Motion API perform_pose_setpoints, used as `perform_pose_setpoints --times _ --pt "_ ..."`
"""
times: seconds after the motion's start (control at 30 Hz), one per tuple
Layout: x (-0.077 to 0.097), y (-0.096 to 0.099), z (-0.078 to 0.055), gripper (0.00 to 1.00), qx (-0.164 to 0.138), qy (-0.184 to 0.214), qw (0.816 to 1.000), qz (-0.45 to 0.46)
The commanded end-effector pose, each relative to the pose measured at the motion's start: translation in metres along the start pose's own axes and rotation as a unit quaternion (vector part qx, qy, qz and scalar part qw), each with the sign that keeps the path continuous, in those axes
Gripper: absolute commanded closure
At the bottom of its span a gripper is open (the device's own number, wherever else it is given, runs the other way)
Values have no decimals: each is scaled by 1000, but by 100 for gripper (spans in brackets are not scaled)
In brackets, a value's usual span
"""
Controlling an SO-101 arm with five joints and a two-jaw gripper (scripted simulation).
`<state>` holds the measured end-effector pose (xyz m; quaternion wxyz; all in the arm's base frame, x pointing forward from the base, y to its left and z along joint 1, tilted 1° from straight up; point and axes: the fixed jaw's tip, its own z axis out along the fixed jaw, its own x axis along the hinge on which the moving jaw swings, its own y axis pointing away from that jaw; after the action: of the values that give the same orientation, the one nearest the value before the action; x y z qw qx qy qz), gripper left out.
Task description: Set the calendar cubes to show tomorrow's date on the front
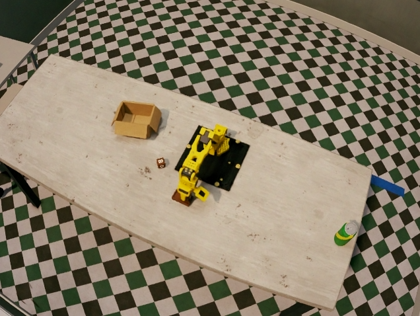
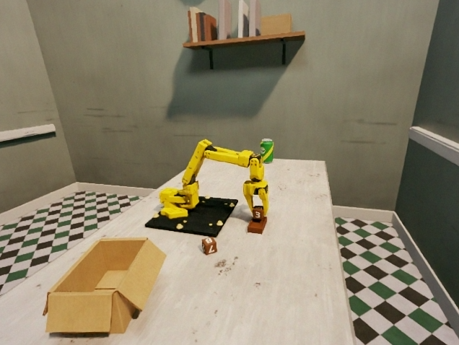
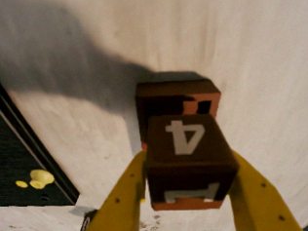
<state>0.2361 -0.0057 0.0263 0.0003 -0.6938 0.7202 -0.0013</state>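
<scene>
Calendar tray (image 1: 177, 197) (image 2: 256, 226) (image 3: 177, 89): long axis slants across table | tool (image 1: 192, 197) (image 2: 258, 211) (image 3: 190, 181): partly open, gripping digit cube (image 2: 258, 214) (image 3: 187, 145)

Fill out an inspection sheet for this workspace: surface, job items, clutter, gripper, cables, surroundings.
Surface: pale table, brownish stains in places.
Held cube: 3, 4 and 1 visible on its faces; at the tray.
Tray: on the table, below the held cube.
Loose cube: on the table, outside the tray.
Clutter: open carton, green can.
Gripper: shut on the held cube.
Cables: nothing seen.
Surroundings: checkered floor; wall shelf with books.
</scene>
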Motion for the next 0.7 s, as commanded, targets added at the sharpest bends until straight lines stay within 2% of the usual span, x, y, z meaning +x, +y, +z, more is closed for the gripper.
perform_pose_setpoints --times 0.0,0.67 --pt "0 1 2 100 1 -1 1000 1" --pt "0 2 10 100 1 -1 1000 1"
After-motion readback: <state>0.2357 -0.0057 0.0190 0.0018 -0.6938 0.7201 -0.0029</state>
